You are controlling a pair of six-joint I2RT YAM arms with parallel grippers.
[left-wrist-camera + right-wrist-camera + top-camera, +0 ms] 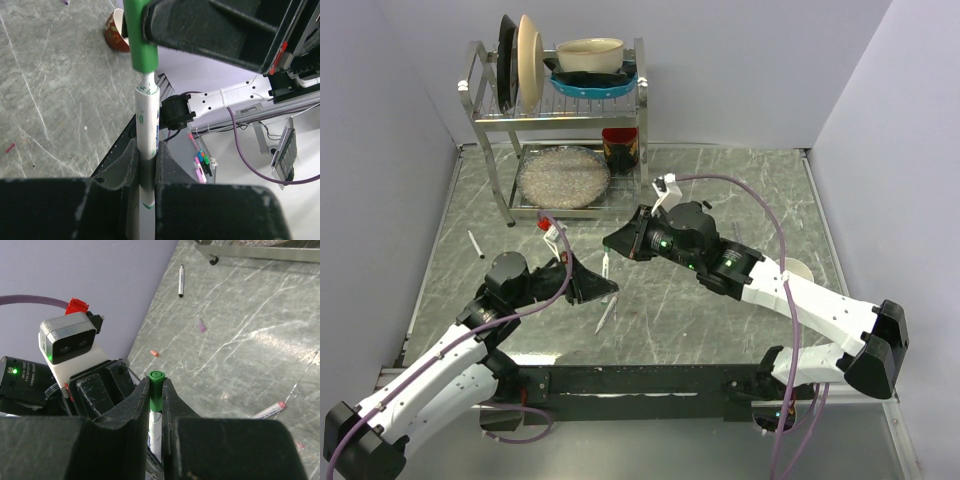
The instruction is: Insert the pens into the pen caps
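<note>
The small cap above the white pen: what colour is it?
Green; the short plastic tube cap over the white-barrelled pen shows best in the left wrist view.

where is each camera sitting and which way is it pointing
Top external: above and behind the bases, looking down on the table; both arms show.
Left wrist: looks along the left gripper, shut on the pen, toward the right arm.
Right wrist: looks along the right gripper, shut on the green cap, down at the table.
Shared: both wrist views show the green cap meeting the pen.
</note>
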